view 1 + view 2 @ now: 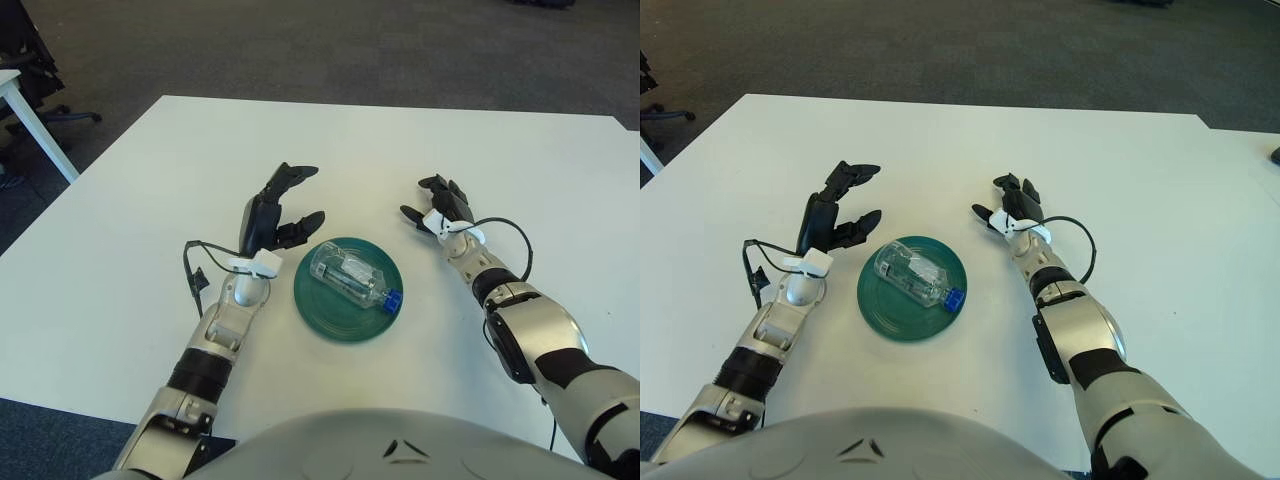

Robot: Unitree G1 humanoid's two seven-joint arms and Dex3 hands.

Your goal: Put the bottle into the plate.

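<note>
A clear plastic bottle (351,279) with a blue cap lies on its side inside the round green plate (325,316) near the table's front. My left hand (280,205) is just left of the plate, raised a little, its fingers spread and holding nothing. My right hand (437,205) shows to the right of the plate, beyond its far right rim, fingers relaxed and empty.
The white table (200,150) stretches wide around the plate. A black cable loops beside each wrist (196,275). At the far left stands another white table leg (40,128) with an office chair base behind it, over dark carpet.
</note>
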